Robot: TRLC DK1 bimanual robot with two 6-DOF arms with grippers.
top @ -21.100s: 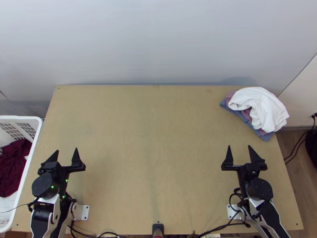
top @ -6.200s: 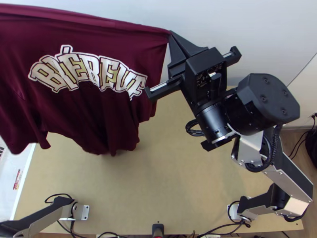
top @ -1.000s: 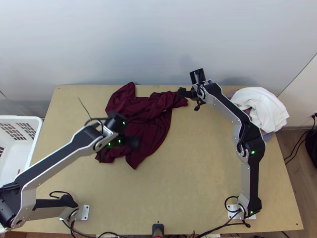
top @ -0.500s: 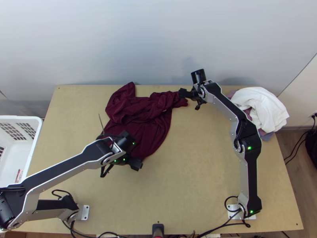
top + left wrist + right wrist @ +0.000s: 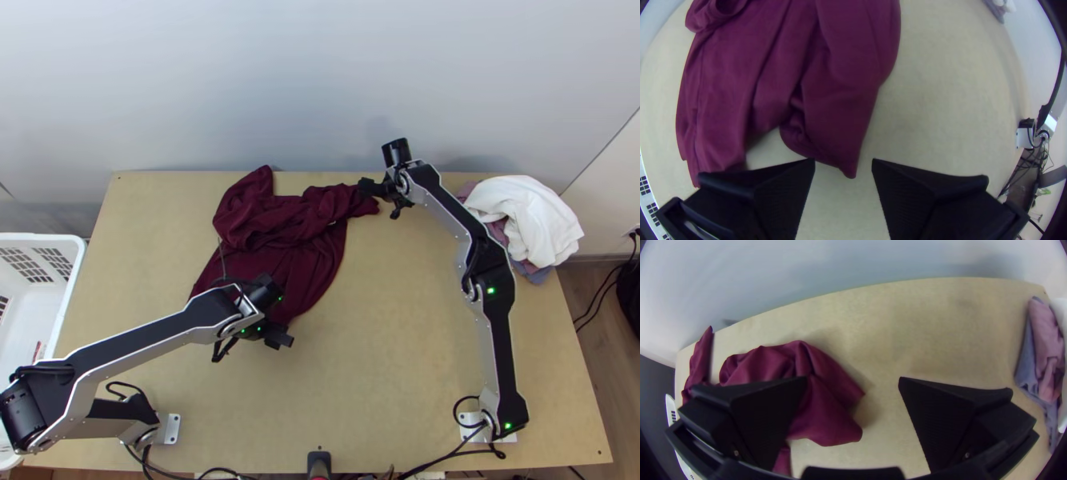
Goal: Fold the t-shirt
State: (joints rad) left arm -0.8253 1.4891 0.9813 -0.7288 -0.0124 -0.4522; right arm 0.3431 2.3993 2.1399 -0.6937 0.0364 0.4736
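Observation:
The maroon t-shirt (image 5: 276,240) lies bunched and wrinkled at the table's back, left of the middle. My left gripper (image 5: 276,336) is over the shirt's near edge; in the left wrist view, the left gripper (image 5: 843,166) stands open, a pointed corner of the t-shirt (image 5: 842,133) showing between its fingers, not gripped. My right gripper (image 5: 368,187) is at the shirt's right end near the back edge. In the right wrist view, the right gripper (image 5: 853,384) is open, with the t-shirt's end (image 5: 831,418) partly between its fingers and partly behind one.
A pile with a white cloth (image 5: 528,220) on pink and blue ones lies at the table's back right. The white basket (image 5: 68,296) stands beyond the left edge. Bare table (image 5: 384,360) stretches in front of the shirt.
From lying heaped in the basket, the shirt was held up over the table and now lies on it. In the last second my left gripper moved toward the near edge and slightly right; the right barely shifted.

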